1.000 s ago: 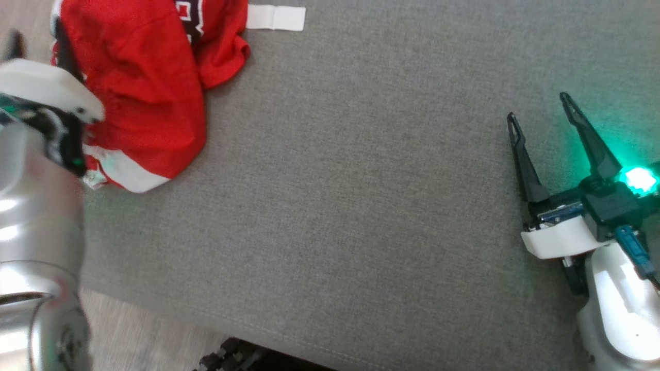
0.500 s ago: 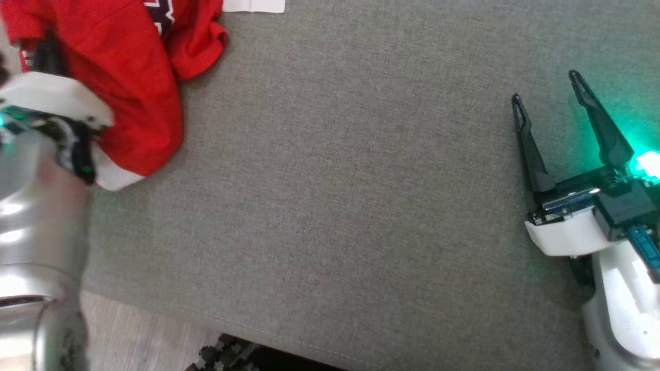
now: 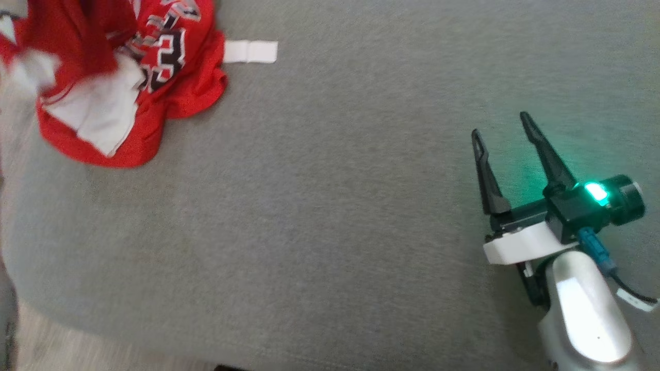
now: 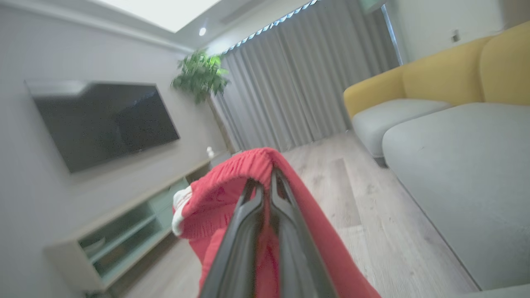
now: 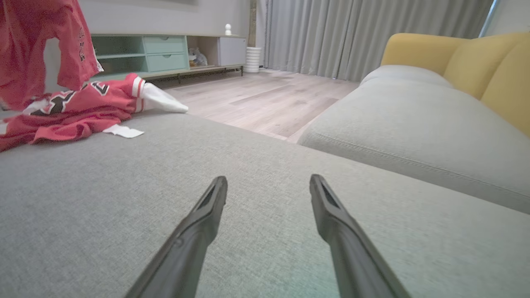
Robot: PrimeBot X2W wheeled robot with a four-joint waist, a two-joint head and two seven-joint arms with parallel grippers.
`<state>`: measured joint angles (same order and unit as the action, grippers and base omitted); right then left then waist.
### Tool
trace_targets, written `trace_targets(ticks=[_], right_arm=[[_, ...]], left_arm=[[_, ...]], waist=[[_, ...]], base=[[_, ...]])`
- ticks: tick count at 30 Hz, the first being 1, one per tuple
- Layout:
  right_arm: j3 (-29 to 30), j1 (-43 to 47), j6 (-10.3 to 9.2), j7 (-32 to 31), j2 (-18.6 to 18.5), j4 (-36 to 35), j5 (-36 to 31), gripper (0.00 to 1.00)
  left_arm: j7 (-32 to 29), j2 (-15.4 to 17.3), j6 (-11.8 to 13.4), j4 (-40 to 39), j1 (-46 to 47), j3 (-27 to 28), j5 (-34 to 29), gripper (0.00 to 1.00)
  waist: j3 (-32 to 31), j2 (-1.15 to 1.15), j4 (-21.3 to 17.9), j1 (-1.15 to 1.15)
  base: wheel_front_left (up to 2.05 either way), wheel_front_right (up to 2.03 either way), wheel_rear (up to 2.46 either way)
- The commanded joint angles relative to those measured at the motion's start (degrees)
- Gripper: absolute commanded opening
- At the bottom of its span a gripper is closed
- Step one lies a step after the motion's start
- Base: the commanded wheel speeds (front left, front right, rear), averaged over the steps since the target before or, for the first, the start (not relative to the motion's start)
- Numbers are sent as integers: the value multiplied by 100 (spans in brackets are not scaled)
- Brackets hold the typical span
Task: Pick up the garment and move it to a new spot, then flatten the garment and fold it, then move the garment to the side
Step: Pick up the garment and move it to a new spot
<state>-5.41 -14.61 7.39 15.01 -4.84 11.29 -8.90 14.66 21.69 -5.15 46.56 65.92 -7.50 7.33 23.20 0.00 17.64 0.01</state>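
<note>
One hand has the work: the left hand (image 4: 265,182) is pressed together on a fold of the red jersey (image 4: 232,198), with cloth draped over both fingers. The right hand (image 3: 499,124) stands spread and empty above the grey sofa seat (image 3: 330,216), well apart from the garment.

Jersey location: far left end of the seat. Part of it hangs raised in the pinch; the rest lies bunched on the cushion, numerals showing, beside a white strip (image 3: 250,51).

Assessment: the step in hand is the lift and carry.

Recommended:
- Raise until the trailing hem clears the cushion before travelling, to avoid drag and twist.
- Carry toward the open middle of the seat.
- Lower slowly so the cloth spreads rather than piles.

Risk: with a single-point pinch, the cloth may slip.
</note>
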Motion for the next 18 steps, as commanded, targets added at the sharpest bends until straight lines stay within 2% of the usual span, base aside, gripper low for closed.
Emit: trace_targets(ticks=[1, 5, 9, 14, 18], right_arm=[[-156, 80, 10, -1, 104, -133, 66, 100], [-205, 206, 10, -1, 182, -88, 259, 100], [-258, 328, 10, -1, 193, -171, 710, 100], [-382, 423, 10, -1, 195, -303, 1024, 100], [-406, 461, 10, -1, 195, -417, 1212, 100]], left_arm=[[-7, 419, -44, -421, 292, -30, -133, 0], [-475, 493, -184, -1197, 433, -577, -282, 0], [-989, 541, -227, -1936, 554, -1179, -164, 0], [-1415, 675, -232, -2579, 585, -2022, 389, 0], [-1502, 793, -233, -2984, 354, -2817, 718, 0]], waist=[[-504, 0, -513, -1], [-937, 0, -1141, -1], [-1202, 0, -1844, -1], [-1271, 0, -2715, -1], [-1151, 0, -3250, -1]], base=[[0, 0, 0], [0, 0, 0], [0, 0, 0], [0, 0, 0], [0, 0, 0]])
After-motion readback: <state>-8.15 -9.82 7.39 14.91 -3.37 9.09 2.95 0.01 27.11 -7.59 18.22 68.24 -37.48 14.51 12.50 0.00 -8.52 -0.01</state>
